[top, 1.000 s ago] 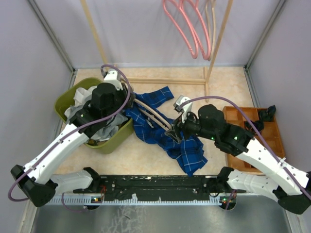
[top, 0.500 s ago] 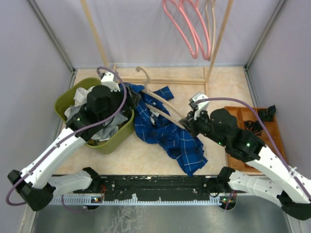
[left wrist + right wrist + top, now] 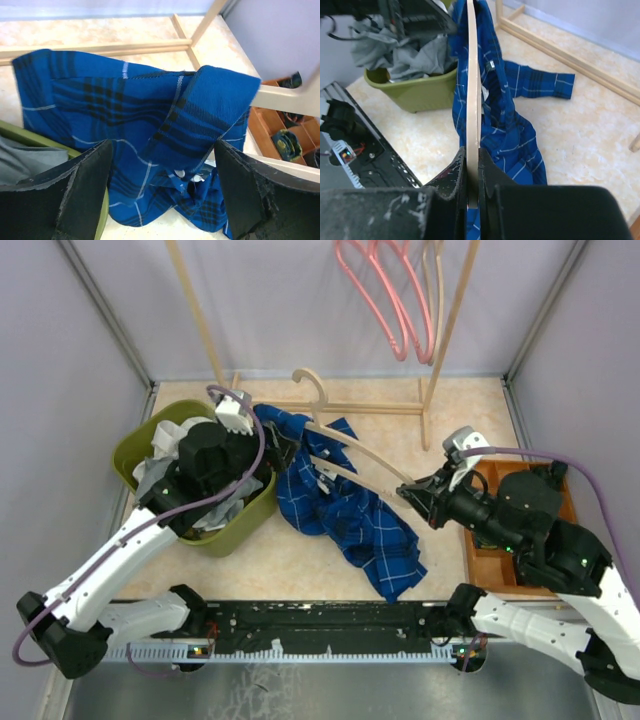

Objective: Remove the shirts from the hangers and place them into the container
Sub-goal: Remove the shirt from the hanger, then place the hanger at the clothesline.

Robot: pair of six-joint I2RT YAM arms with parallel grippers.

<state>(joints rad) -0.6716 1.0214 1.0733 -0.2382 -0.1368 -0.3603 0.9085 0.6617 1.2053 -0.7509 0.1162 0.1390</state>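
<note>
I am watching the right gripper (image 3: 472,162) clamping the pale wooden hanger (image 3: 350,445) at centre frame. The blue checked shirt (image 3: 345,515) is hanging crumpled, seemingly half off it, and trailing onto the table beside the olive container (image 3: 135,445) at left. The left gripper (image 3: 162,185) is hovering beside the shirt, jaws spread.

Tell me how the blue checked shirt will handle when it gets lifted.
Probably floppy: the blue shirt lies crumpled and sags from the wooden hanger. Likely light, since that thin hanger, pinched by the right hand, carries part of it. It may snag, being draped over the hanger.
</note>
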